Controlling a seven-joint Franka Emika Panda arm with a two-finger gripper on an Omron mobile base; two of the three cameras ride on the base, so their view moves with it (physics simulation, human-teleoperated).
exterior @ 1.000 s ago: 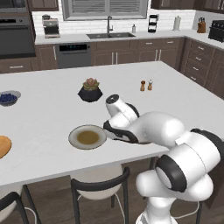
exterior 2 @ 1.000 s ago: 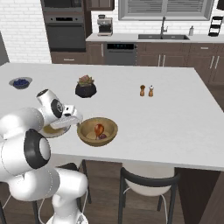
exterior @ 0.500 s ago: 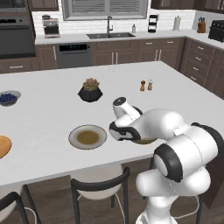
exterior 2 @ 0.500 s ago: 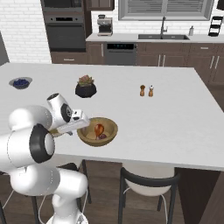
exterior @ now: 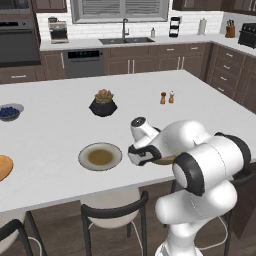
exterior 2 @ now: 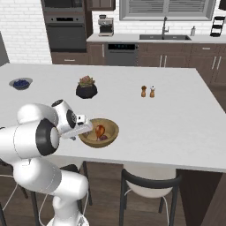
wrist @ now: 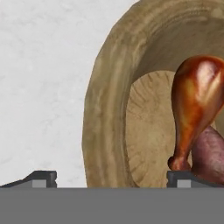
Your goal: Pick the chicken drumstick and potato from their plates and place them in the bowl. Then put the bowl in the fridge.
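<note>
Dark fingertips (wrist: 43, 178) stand wide apart and hold nothing: one is outside the bowl's (wrist: 105, 113) rim over bare counter, the other is inside it, just under the drumstick's (wrist: 194, 105) thin bone end. The gripper (exterior 2: 86, 128) sits at the bowl's (exterior 2: 99, 132) near-left rim in the right base view, with the wall between the jaws.

Inside the bowl the drumstick stands leaning, fat end up, its bone end down beside the potato (wrist: 211, 153), which lies on the bowl's floor and touches it. From the right base view both show as a small orange piece (exterior 2: 100, 130) and a reddish lump (exterior 2: 104, 137) in the tan wood.

Beyond the bowl, the white island counter (exterior 2: 176, 110) spreads wide. Left of the bowl in the left base view lies the pale plate (exterior: 100, 156) with a tan centre, bare; farther left, at the picture's edge, shows part of the wooden plate (exterior: 4, 167). Behind the bowl stands a black plant pot (exterior: 103, 103), and to the bowl's far right a pair of shakers (exterior: 167, 97). A small blueberry bowl (exterior: 10, 111) sits far left. Dark stools (exterior 2: 148, 187) tuck under the near edge.

Past the island, dark cabinets, a sink (exterior: 126, 40) under a window, a coffee maker (exterior: 58, 30) and a wall oven (exterior 2: 66, 31) line the white brick wall.
</note>
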